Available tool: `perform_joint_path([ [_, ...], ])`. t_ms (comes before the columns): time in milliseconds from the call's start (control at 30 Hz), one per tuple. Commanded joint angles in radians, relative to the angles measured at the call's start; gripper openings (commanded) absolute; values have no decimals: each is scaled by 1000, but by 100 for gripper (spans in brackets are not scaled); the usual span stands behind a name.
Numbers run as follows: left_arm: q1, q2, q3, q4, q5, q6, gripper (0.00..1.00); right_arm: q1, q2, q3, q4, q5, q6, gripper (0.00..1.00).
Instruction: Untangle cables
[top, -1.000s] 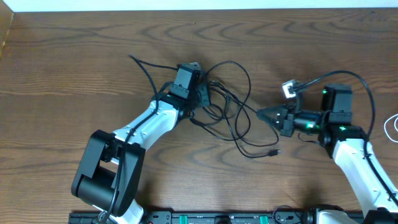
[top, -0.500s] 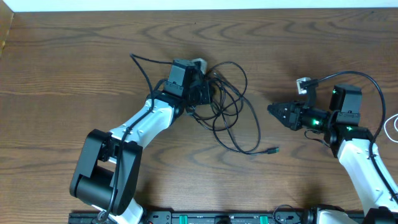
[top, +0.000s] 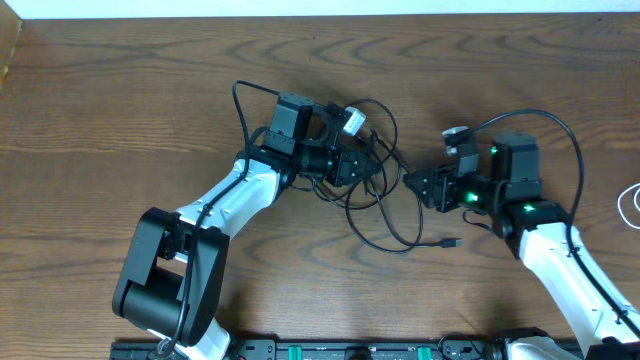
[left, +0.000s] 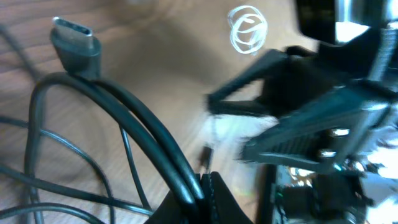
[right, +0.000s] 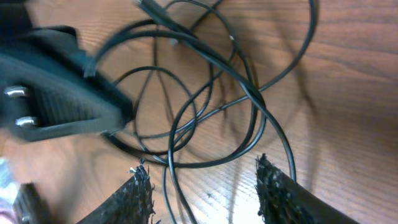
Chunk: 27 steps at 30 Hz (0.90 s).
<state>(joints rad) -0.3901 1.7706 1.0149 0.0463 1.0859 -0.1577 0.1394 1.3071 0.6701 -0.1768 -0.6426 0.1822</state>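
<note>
The cables (top: 380, 185) are lying tangled on the table (top: 120, 100), near its middle. The left gripper (top: 362, 165) is sitting at the tangle's 9 o'clock and the right gripper (top: 412, 187) at its 3 o'clock. One plug end (top: 452, 242) is lying at 5 o'clock. A small coiled cable (top: 632, 205) is lying well apart, at the frame's 3 o'clock edge.

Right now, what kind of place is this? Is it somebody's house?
Probably a robot lab or test bench: a left robot arm and a right robot arm stand at a wooden table, with tangled black cables between them.
</note>
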Motion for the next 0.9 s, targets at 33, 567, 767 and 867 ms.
perform_joint_path([
  [33,1,-18,9,65,304,32,8,62,2,1,3,282,3,64],
  [567,7,-18,9,98,487,-66,8,84,2,1,125,284,-23,61],
  [767,7,-18,9,105,487,-65,8,86,24,1,124,190,-23,52],
  [867,7,-18,9,126,487,-71,8,86,63,1,125,165,-23,42],
])
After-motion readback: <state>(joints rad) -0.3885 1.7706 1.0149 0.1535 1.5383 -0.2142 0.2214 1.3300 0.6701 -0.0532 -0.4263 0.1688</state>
